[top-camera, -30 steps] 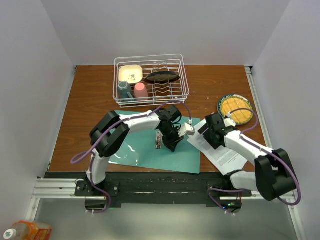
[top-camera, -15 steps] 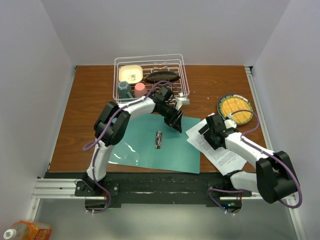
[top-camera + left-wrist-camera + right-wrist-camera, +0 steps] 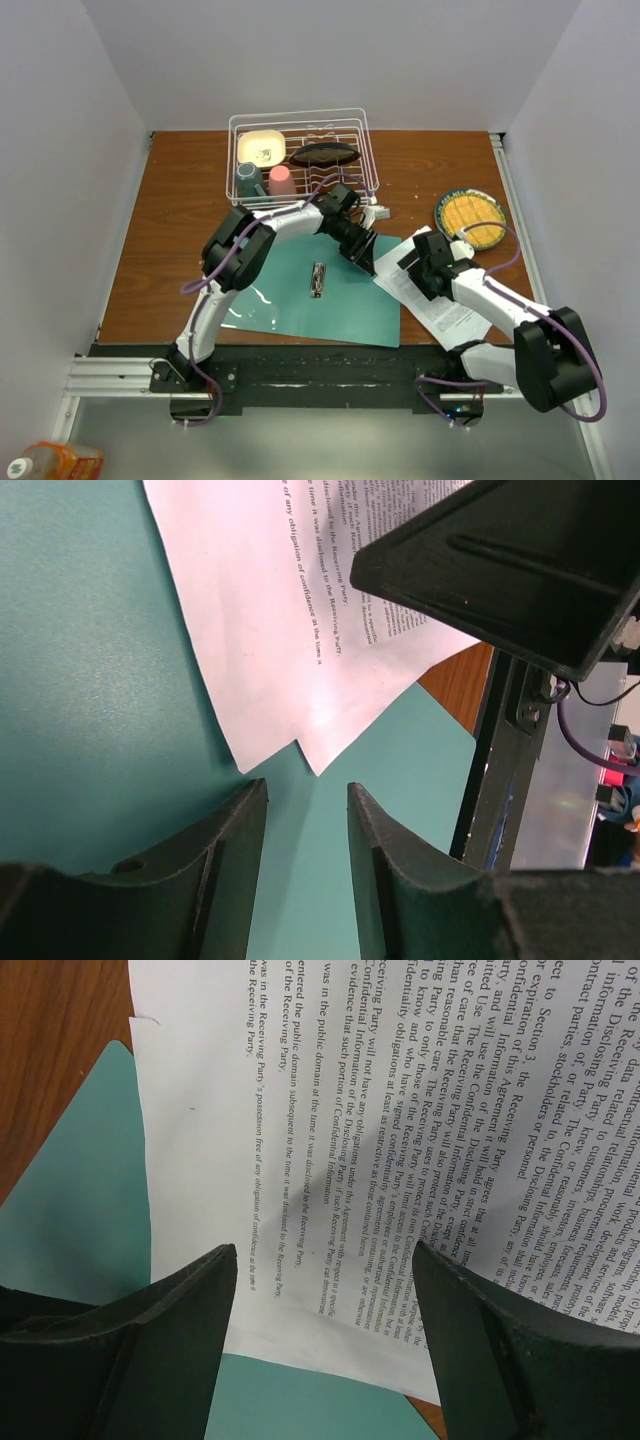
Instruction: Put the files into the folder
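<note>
Teal folder [image 3: 290,300] lies open; files [image 3: 452,318] sit beside it, corner overlapping its right edge. My left gripper [image 3: 306,800] hovers at that corner, fingers apart, empty. My right gripper [image 3: 322,1260] is spread wide over the sheets. Step looks like the pickup; next I need a clean pinch and a slide onto the folder.

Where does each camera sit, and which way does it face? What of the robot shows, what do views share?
Top external: above and behind the bases, looking down on the table; both arms show, left gripper and right gripper by the folder.
Left wrist: on the left arm, looking down past its open fingers at a corner of the files.
Right wrist: on the right arm, looking down between its open fingers at printed text.
Shared: both wrist views show files overlapping the folder.
</note>
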Motion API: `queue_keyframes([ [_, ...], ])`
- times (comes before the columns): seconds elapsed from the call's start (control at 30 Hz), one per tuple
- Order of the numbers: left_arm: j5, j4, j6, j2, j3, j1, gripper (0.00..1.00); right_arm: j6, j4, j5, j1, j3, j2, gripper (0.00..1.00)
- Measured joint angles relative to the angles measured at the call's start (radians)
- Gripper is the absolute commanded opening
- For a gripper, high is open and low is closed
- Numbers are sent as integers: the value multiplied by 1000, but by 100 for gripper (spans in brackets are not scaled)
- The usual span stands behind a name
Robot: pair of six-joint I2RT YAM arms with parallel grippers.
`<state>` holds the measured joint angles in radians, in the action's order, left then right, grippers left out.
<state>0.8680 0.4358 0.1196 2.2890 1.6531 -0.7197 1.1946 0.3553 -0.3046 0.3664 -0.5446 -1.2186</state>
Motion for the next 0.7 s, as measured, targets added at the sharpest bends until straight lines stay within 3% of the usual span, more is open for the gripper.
queue_keyframes([
  [0.7, -93, -92, 98, 0, 11, 3, 51, 3, -27, 0, 0, 27, 28, 74],
])
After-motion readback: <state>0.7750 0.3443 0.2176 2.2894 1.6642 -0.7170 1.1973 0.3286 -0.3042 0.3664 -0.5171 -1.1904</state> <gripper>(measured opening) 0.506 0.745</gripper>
